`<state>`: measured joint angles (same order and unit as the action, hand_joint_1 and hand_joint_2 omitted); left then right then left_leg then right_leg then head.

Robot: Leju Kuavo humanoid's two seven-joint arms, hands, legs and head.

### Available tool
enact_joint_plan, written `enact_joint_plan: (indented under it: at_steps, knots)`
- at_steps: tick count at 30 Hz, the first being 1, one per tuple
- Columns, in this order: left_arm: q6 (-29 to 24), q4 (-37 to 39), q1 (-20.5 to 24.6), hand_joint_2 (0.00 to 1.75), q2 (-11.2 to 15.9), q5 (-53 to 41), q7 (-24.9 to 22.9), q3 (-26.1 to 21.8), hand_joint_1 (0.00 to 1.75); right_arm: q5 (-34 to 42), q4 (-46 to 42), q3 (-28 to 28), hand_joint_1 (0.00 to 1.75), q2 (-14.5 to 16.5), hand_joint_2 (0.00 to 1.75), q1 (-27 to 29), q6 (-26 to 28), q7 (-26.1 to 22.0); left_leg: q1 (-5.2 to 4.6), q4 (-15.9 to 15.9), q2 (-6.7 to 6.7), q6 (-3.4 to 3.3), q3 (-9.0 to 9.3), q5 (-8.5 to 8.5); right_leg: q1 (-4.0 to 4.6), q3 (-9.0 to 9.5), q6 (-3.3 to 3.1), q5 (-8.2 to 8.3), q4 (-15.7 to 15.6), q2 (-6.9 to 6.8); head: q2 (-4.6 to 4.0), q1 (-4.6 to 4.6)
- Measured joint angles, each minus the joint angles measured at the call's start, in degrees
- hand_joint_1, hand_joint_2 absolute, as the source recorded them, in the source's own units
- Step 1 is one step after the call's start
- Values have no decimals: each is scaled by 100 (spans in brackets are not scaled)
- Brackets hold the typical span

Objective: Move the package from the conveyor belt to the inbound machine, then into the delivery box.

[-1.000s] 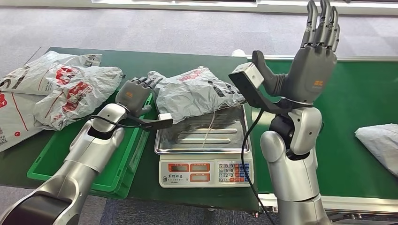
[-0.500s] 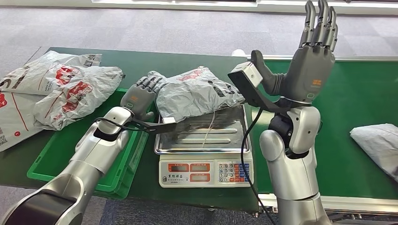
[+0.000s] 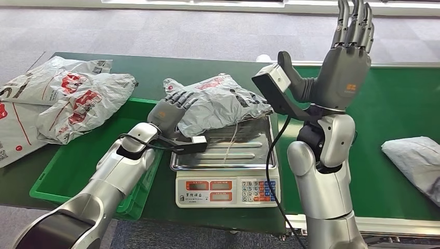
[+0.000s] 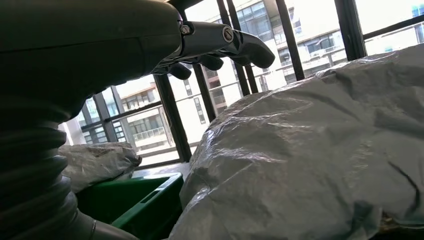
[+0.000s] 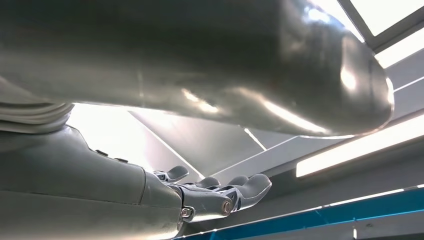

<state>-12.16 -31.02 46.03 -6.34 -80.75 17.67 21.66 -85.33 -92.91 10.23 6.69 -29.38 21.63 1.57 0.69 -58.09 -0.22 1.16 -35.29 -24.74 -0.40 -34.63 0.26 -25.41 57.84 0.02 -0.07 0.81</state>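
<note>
Head view: left hand [image 3: 171, 110] now further right than a second ago, off the green crate [image 3: 62, 171] edge and up against the left end of the grey package [image 3: 218, 104]; fingers laid loosely apart on the wrinkled film, no clamp visible. Package itself unmoved, lying across the far side of the scale pan [image 3: 228, 150] (inbound machine), near edge overhanging the steel tray. Long axis running left-right with a slight tilt, left end nearer. Crumpled silver-grey poly mailer, red print on top, dark markings toward the right end. Right hand [image 3: 346, 62] raised as before, fingers straight and close together, holding nothing. Second grey parcel [image 3: 412, 158] on the conveyor belt [image 3: 399, 104] shifted slightly left. Stack of white-and-red mailers [image 3: 67, 98] at far left, same place.

Left wrist view: package [image 4: 320, 155] close up, bulging crinkled film, beside the crate [image 4: 135, 195]; fingers [image 4: 235, 42] extended above it, contact not discernible here.

Right wrist view: fingers [image 5: 225, 192] outstretched against ceiling lights, empty.
</note>
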Motion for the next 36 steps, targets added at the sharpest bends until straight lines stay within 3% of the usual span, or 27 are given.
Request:
enact_joint_plan:
  at_steps: [14, 18, 36]
  knots:
    - [-33, 16, -1, 175, -103, 173, 111, 6, 1, -2, 0, 0, 0, 7, 0, -55, -19, 5, 0, 0, 0, 0, 0, 0, 0, 0, 0, 0, 0, 0, 0, 0]
    - [-108, -23, -1, 175, -113, 314, 169, 9, 171, -4, 0, 0, 0, 7, 0, -56, -20, 5, 0, 0, 0, 0, 0, 0, 0, 0, 0, 0, 0, 0, 0, -1]
    - [-319, -335, -109, 175, -36, 555, 160, 9, 175, -4, 0, 0, 0, 7, 0, -46, 67, 14, 0, 0, 0, 0, 0, 0, 0, 0, 0, 0, 0, 0, 0, 1]
